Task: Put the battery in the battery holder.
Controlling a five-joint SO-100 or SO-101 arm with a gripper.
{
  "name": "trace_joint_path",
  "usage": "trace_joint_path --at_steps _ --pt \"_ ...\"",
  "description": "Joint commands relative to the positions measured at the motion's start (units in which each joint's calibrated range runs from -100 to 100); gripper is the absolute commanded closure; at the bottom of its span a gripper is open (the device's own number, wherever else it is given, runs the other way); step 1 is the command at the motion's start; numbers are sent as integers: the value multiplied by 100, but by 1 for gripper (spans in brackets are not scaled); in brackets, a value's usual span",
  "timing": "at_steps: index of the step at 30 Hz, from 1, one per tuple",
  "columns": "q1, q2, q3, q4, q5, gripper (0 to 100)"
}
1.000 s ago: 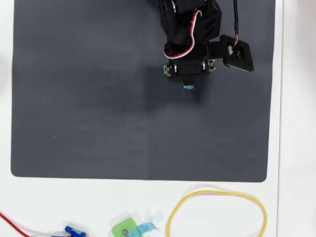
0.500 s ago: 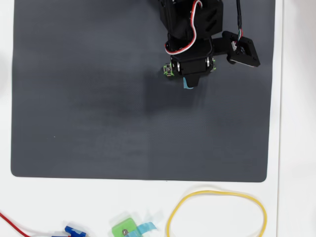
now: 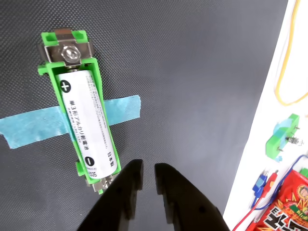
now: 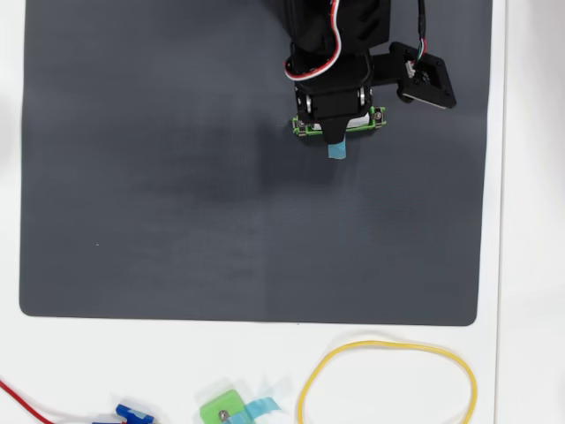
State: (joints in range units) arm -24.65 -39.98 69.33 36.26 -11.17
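While its two black fingers stand slightly apart and pinch nothing, the gripper (image 3: 148, 174) hovers just beside the lower end of the battery (image 3: 87, 123), which lies inside the green battery holder (image 3: 68, 54) on the dark mat (image 3: 192, 72).

A matte black plastic arm (image 4: 340, 40), built of blocky, angular segments, ends in a gripper (image 3: 147, 174) whose two fingers (image 3: 127, 185) are smooth, rounded and glossy black, with stepped inner edges. Behind the gripper, a looped bundle of red and white wires (image 4: 320, 62) curls over the housing. Beside it, a small black square camera mount (image 4: 426, 81) juts out on a bracket, fed by a thin dark cable with red and white leads.
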Motion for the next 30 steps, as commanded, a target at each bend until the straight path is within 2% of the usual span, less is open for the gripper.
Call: trace_joint_path --at_steps 1,17,27,30 --pt "83 -134 -25 36 21 100" --pt "93 -23 -87 351 21 100" --pt "83 1017 -334 299 21 100" --pt "83 659 -316 360 16 100"
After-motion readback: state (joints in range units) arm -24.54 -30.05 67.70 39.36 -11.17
